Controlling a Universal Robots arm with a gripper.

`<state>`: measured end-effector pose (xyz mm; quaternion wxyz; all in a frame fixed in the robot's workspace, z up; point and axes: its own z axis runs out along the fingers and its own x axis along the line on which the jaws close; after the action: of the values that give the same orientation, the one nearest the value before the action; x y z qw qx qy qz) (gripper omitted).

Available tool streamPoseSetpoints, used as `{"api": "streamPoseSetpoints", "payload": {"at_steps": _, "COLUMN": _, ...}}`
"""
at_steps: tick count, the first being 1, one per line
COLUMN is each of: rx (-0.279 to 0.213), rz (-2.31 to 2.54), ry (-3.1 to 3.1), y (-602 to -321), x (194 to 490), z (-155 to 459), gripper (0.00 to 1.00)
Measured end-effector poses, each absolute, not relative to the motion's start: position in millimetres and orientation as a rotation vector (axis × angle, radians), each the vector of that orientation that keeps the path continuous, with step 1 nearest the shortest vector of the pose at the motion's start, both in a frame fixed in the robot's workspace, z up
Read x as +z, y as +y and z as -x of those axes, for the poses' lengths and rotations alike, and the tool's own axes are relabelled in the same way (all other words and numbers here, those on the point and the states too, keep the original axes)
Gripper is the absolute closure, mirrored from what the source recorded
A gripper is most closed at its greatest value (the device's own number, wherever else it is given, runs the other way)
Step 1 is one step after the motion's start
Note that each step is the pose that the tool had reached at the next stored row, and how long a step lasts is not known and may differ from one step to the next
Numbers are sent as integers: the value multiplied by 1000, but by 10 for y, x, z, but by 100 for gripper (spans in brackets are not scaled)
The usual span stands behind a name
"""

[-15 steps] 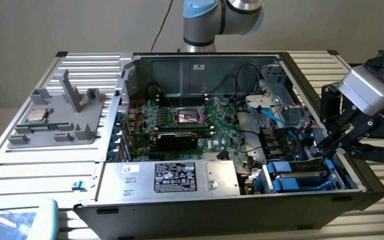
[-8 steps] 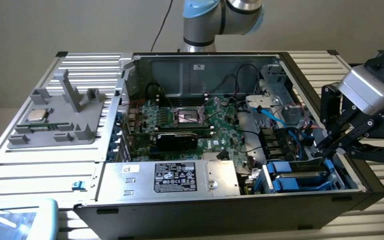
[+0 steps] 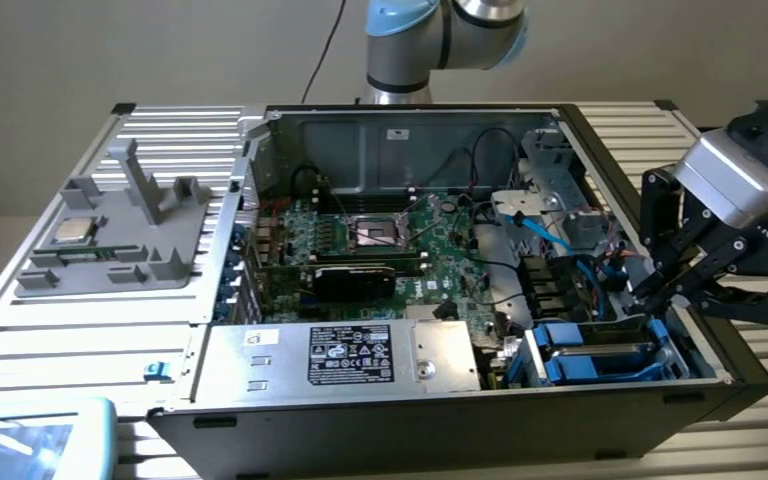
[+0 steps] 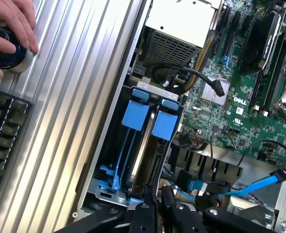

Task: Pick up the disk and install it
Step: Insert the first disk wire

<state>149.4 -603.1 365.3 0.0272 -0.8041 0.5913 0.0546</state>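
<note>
You're holding still at the bay (image 4: 98, 162). Your claw (image 4: 156, 212) is nearly shut at its end, grip unclear. Keep it square.

A: Background only, quick. What's behind?
B: On my feed, a plain beige wall (image 3: 117, 50). Bare, flat, evenly lit.
A: Furniture?
B: One table (image 3: 77, 330), with a top of ribbed silver metal slats (image 4: 75, 97). It reaches both side edges of the exterior view.
A: Light?
B: Soft, with weak shadows. On my wrist feed I get bright glare streaks along the slats.
A: Floor?
B: Can't tell. There's a pale patch under the wall at the exterior view's left, which could be floor or more wall.
</note>
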Motion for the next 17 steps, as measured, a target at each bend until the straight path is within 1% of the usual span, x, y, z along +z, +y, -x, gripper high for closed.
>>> {"api": "streamPoseSetpoints", "payload": {"at_steps": 7, "rx": 88, "rz": 2535, "ry": 1868, "y": -5920, "x": 3659, "z": -1477, "gripper": 84}}
{"api": "streamPoseSetpoints", "payload": {"at_steps": 13, "rx": 60, "rz": 2539, "ry": 1874, "y": -5912, "x": 3714, "z": -1425, "gripper": 84}}
{"api": "streamPoseSetpoints", "payload": {"at_steps": 17, "rx": 56, "rz": 2524, "ry": 1895, "y": -5912, "x": 3716, "z": -1410, "gripper": 84}}
